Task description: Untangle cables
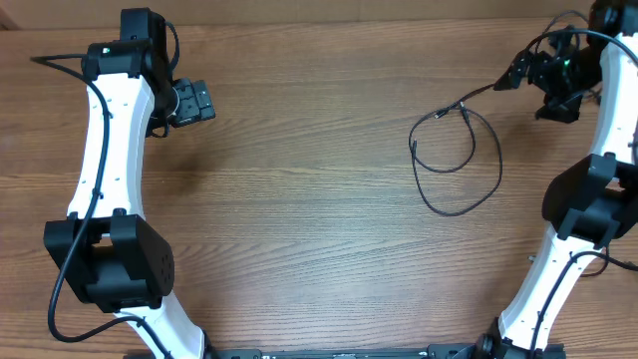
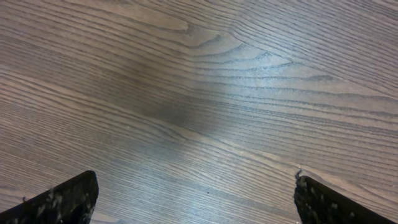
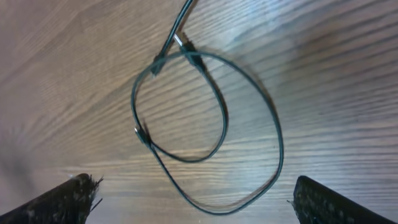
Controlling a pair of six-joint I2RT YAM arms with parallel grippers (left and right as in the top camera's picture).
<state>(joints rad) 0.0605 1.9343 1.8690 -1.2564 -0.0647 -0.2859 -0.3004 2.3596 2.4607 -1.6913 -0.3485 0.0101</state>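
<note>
From overhead, the cables (image 1: 464, 110) lie on the wooden table (image 1: 299, 199) toward its right side, as thin black cord in two overlapping loops that meet at a small knot of plugs. From that knot one strand leads up and to the right toward the right tool (image 1: 543, 90), and I cannot tell whether it touches the tool. The left tool (image 1: 194, 102) sits well apart, over the far left of the table.

In the left wrist view, the left tool (image 2: 196, 199) is spread wide, one dark finger in each lower corner (only the tips show). Nothing is between them but bare table (image 2: 199, 93).

In the right wrist view, the right tool (image 3: 196, 193) is also spread wide and grips nothing. The cables (image 3: 189, 55) lie flat on the table (image 3: 342, 74) ahead of it, a smaller loop inside a larger one. Small plugs sit where the loops cross near the top, and a single strand runs off the upper edge.
</note>
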